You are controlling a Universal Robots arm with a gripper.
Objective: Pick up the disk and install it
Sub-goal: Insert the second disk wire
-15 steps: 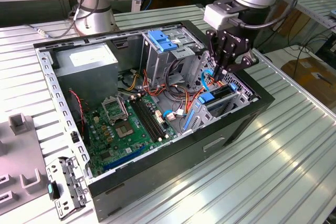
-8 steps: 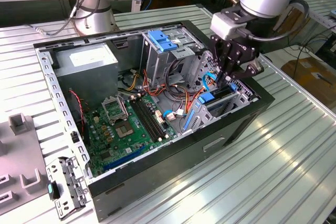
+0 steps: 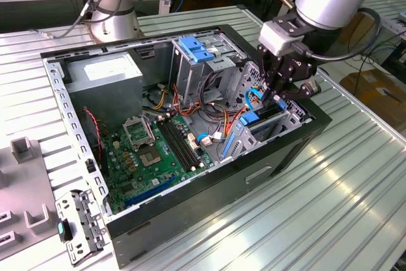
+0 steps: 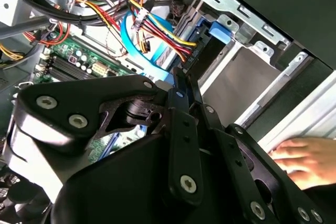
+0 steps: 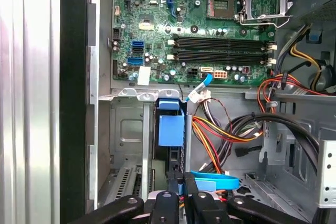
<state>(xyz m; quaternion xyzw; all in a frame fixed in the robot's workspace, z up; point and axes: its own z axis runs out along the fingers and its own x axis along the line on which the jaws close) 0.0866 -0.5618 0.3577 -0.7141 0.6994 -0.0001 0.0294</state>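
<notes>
Exterior view: the jaws (image 3: 277,96) are clenched at the top edge of the disk (image 3: 269,117), which stands on edge in the bay at the case's (image 3: 254,176) front corner, on that view's right. Motherboard (image 3: 155,150) lies just beside. Case rests on a ribbed metal worktop (image 3: 330,207); a hand (image 4: 307,158) rests outside.

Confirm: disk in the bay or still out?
In. The disk stands on edge in the case's lower bay, the gripper directly over its edge.
</notes>
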